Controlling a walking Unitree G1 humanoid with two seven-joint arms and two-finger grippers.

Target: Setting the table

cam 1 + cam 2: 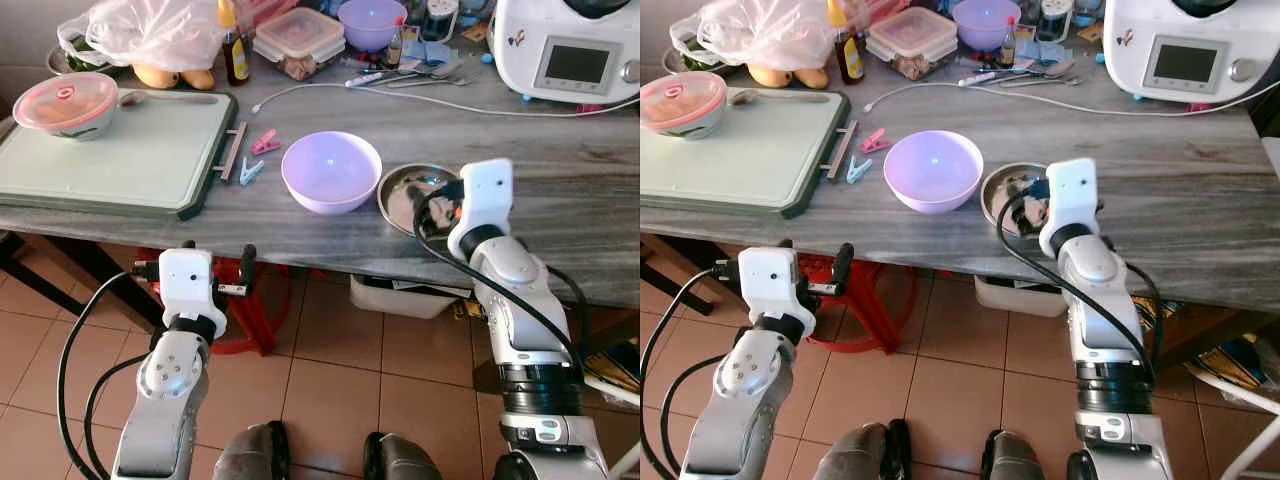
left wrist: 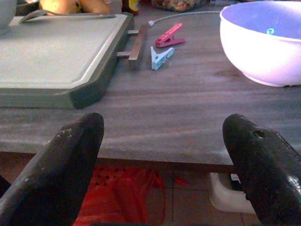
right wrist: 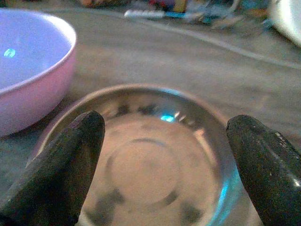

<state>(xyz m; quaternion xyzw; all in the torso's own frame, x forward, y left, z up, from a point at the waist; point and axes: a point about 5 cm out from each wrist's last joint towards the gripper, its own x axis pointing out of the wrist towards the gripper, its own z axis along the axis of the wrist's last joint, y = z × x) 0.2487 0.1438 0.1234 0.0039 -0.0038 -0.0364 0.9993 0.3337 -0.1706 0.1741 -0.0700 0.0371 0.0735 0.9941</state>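
The right hand hovers wide open over the shallow round steel dish, which sits at the near edge of the grey wood-grain counter, just right of the lilac plastic bowl. A shallow grip could slide the dish off the edge. The left hand, also wide, waits just before the counter's edge.

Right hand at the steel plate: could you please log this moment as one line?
right hand: open, over steel plate | left hand: open, before table edge | lilac bowl: beside plate
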